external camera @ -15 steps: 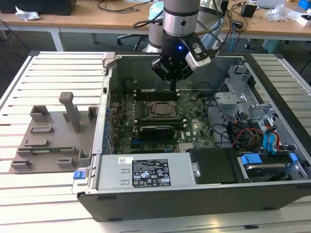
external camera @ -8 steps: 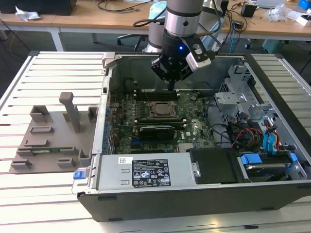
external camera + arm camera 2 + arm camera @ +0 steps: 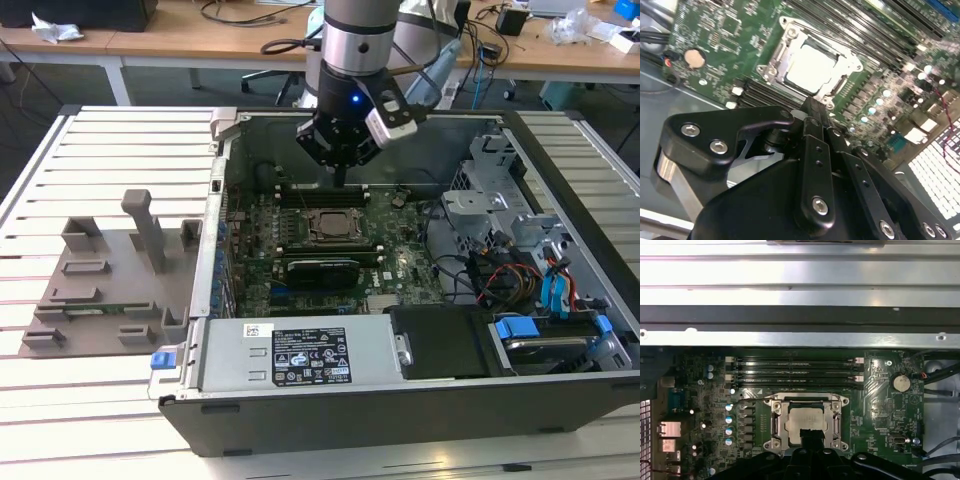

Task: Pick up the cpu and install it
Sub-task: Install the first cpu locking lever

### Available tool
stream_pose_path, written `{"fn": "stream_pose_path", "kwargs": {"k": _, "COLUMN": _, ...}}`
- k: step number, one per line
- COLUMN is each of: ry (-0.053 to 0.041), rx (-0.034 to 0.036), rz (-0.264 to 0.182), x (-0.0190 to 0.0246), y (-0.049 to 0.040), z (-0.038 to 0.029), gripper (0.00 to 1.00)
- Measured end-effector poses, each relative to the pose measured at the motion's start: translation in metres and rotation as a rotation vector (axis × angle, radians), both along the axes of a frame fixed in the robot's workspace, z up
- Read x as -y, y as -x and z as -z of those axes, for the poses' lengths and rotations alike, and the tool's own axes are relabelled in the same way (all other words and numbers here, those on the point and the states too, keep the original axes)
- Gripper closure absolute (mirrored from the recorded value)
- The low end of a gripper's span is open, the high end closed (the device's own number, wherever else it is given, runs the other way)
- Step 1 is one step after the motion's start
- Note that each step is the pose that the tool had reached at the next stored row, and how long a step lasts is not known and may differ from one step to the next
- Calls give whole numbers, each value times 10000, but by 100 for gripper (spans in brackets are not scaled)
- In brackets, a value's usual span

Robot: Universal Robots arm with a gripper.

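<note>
open case (image 3: pixel 330 420) | cpu (image 3: pixel 802 422): pale silver square, seated in socket (image 3: pixel 835 427)

Exterior view — high, angled down, well back from the open dark-grey metal computer case (image 3: pixel 400 400). Both wrist views sit close over the green motherboard (image 3: pixel 875 390) — sharing its metal-framed square socket (image 3: pixel 812 67).

bright even overhead light; glare whitens the cpu (image 3: pixel 812 70) lid; near jaws blur softly.

White slatted table (image 3: pixel 120 140), open computer case (image 3: pixel 400 400) and grey fixture plate (image 3: pixel 110 290) resting on it
</note>
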State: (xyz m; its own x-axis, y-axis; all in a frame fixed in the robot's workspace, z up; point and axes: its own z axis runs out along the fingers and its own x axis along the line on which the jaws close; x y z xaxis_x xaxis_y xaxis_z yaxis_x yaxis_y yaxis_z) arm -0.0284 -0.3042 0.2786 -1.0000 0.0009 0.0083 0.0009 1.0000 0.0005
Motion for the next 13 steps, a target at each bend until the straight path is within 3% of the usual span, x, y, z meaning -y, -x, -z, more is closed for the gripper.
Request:
{"fn": "stream_pose_path", "kwargs": {"k": 3, "ry": -1, "rx": 2, "rz": 1, "x": 3, "y": 112, "z": 1, "gripper": 89}}
{"fn": "stream_pose_path", "kwargs": {"k": 13, "ry": 0, "rx": 1, "rz": 0, "x": 4, "y": 270, "z": 1, "gripper": 89}}
